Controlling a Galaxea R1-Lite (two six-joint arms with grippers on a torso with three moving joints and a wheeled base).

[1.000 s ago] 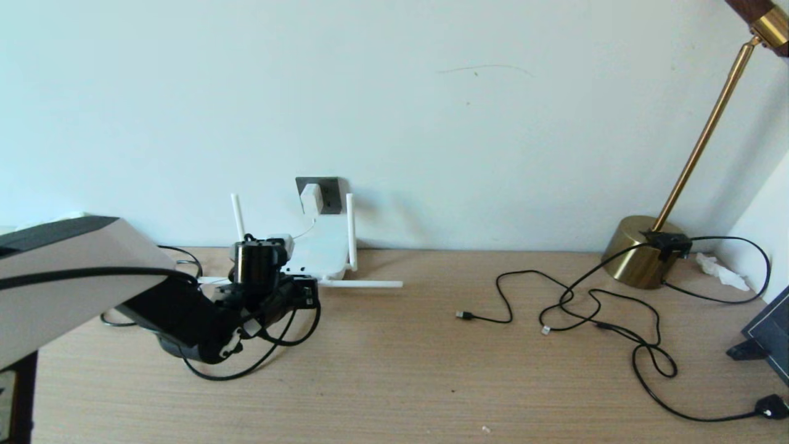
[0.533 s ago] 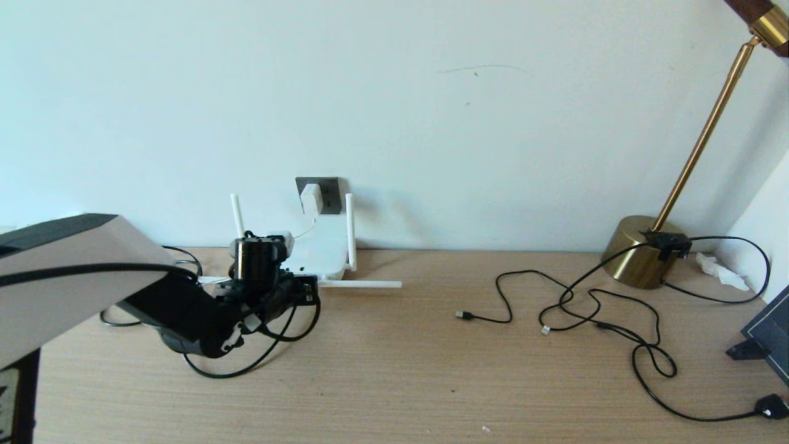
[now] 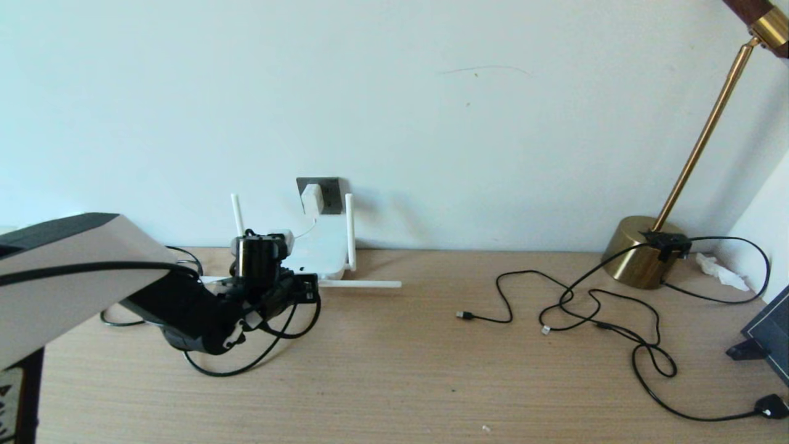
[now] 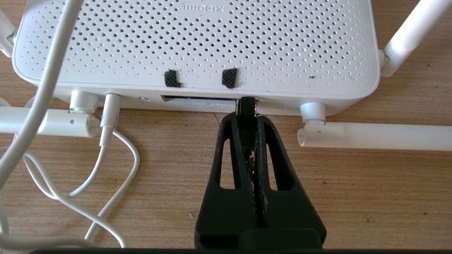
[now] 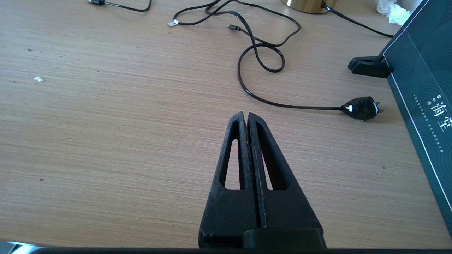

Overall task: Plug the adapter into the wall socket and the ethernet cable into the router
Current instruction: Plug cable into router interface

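The white router (image 3: 320, 250) lies against the wall with its ports edge toward me. Above it, the white adapter (image 3: 311, 197) sits plugged into the dark grey wall socket (image 3: 331, 192). My left gripper (image 4: 247, 118) is shut on the black plug of the ethernet cable (image 4: 247, 107). The plug's tip is at the router (image 4: 197, 46) ports edge; how deep it sits is hidden. The cable loops on the table (image 3: 265, 357) below my left gripper (image 3: 306, 287). My right gripper (image 5: 246, 116) is shut on nothing, hovering over bare table.
A brass lamp base (image 3: 644, 250) stands at the back right. Thin black cords (image 3: 592, 305) with a small USB plug (image 3: 462, 315) sprawl beside it. A dark box (image 3: 770, 336) is at the right edge. White cord (image 4: 116, 151) curls beside the router's folded antenna (image 4: 370, 135).
My left arm has edged slightly toward the router with the plug still gripped. Nothing else has moved.
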